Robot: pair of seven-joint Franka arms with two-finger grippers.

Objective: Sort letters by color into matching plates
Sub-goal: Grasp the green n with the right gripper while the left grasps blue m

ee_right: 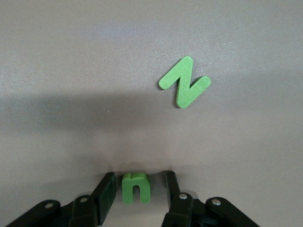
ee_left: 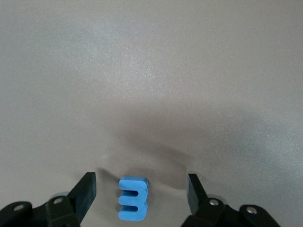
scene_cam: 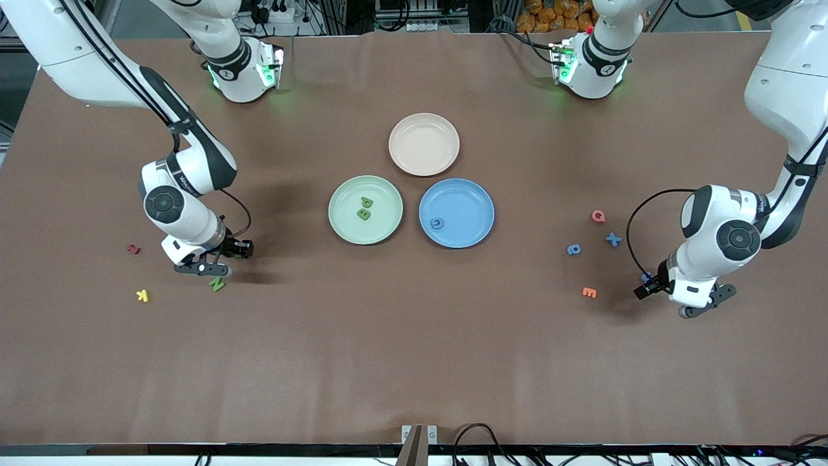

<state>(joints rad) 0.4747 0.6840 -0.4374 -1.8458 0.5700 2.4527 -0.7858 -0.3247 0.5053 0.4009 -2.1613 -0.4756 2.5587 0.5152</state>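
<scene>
Front view. Green plate: two green letters in it. Blue plate: one blue letter in it. Beige-pink plate: holds nothing and is no part of the sort. By this count three of the eight letters appear placed and five are left.

Left claw, low at the left arm's end of the surface: the blue X and blue P lie loose near it, toward the plates, with a red letter and an orange letter among them. Right claw, low at the right arm's end: the green N lies just beside it; a red piece and a yellow K lie near it, away from the plates. What sits between either claw's jaws cannot be told here.

Left wrist view. It supplies what the front view hides: a blue letter shaped like a 3 lies on the surface between the left claw's fingers, which stand wide with a clear gap on each side. Not yet gripped.

Right wrist view. A small green n stands between the right claw's fingers, which are narrow, close on both sides; whether they touch it cannot be told. The green N rests flat ahead of this claw, apart from it.
</scene>
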